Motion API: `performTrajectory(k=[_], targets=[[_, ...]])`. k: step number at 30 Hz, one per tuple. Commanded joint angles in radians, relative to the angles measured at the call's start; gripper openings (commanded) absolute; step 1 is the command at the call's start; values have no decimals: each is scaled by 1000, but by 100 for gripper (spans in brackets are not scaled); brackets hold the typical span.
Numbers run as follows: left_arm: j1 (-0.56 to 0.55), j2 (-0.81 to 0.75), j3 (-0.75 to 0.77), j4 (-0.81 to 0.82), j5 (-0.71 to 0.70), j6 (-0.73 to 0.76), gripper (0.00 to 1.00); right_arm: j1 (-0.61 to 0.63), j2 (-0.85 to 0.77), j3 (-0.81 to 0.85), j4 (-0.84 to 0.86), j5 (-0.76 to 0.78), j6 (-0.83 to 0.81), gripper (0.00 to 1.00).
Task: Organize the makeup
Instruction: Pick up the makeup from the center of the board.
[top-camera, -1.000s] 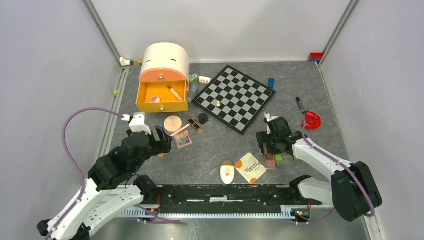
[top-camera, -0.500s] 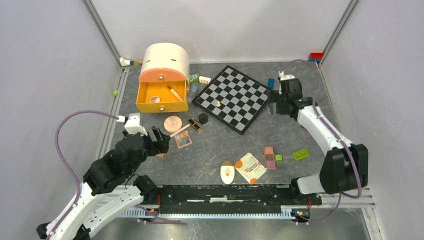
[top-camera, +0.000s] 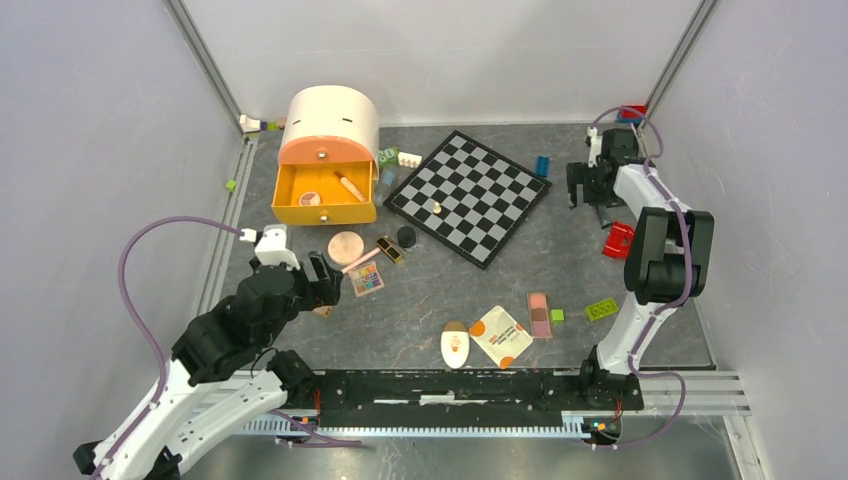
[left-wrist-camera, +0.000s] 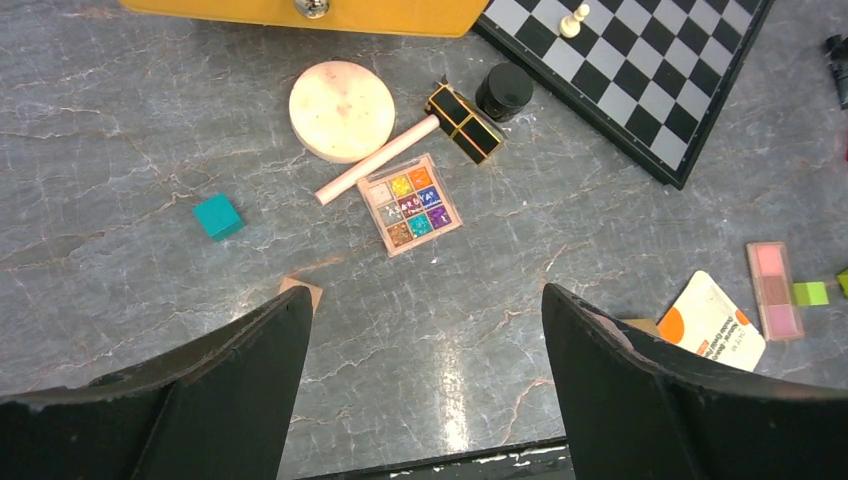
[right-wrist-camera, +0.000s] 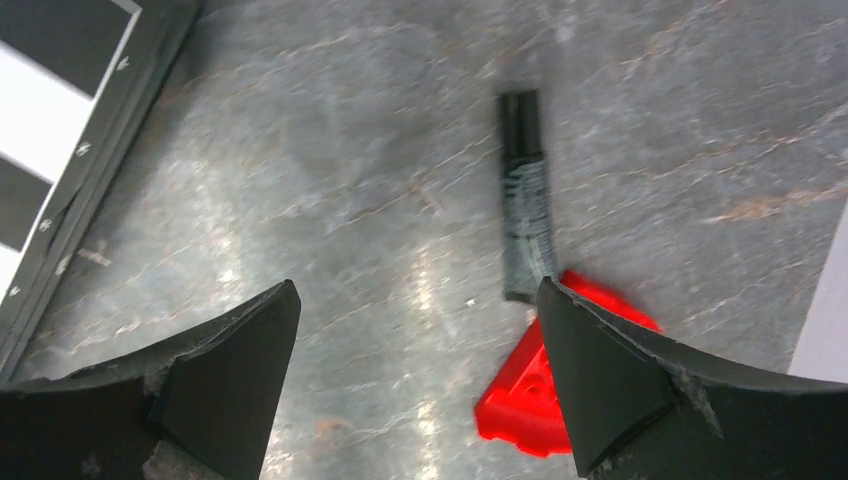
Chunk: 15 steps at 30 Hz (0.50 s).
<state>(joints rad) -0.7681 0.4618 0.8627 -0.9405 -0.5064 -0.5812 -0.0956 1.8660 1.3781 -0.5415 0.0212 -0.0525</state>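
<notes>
The makeup lies scattered on the grey table. A round peach compact (top-camera: 346, 246), a pink stick (left-wrist-camera: 378, 158), a multicolour eyeshadow palette (top-camera: 366, 280) and a black jar (left-wrist-camera: 504, 90) sit before the orange drawer box (top-camera: 325, 210). My left gripper (top-camera: 327, 283) hovers open just left of them, nothing between its fingers. The blush palette (top-camera: 539, 313), white-orange sachet (top-camera: 501, 335) and cream oval (top-camera: 456, 345) lie near the front. My right gripper (right-wrist-camera: 415, 300) hangs open at the far right, with the black pencil (right-wrist-camera: 525, 195) just ahead of its right finger.
A chessboard (top-camera: 470, 195) with a pale pawn occupies the middle back. A red plastic piece (right-wrist-camera: 540, 390) lies beside the pencil. A teal cube (left-wrist-camera: 217, 216) and green bricks (top-camera: 601, 309) are loose. The box's drawer stands open with a brush (top-camera: 350, 185) inside. Walls close in on both sides.
My right arm swung from beside the blush palette to the far right back corner, above the black pencil. The left arm barely shifted.
</notes>
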Motion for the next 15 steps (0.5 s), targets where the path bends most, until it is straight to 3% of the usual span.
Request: performTrajectory(k=[1,7,15], targets=[[0,58,1,35,-6,46,91,-49,44,93,-6,-60,-42,96],[0,85,11,36,14,51,91,-102,122,96,14,-109,-38,93],[1,-29,2,37,-19,40,91,-120,193,116,40,-104,-18,88]])
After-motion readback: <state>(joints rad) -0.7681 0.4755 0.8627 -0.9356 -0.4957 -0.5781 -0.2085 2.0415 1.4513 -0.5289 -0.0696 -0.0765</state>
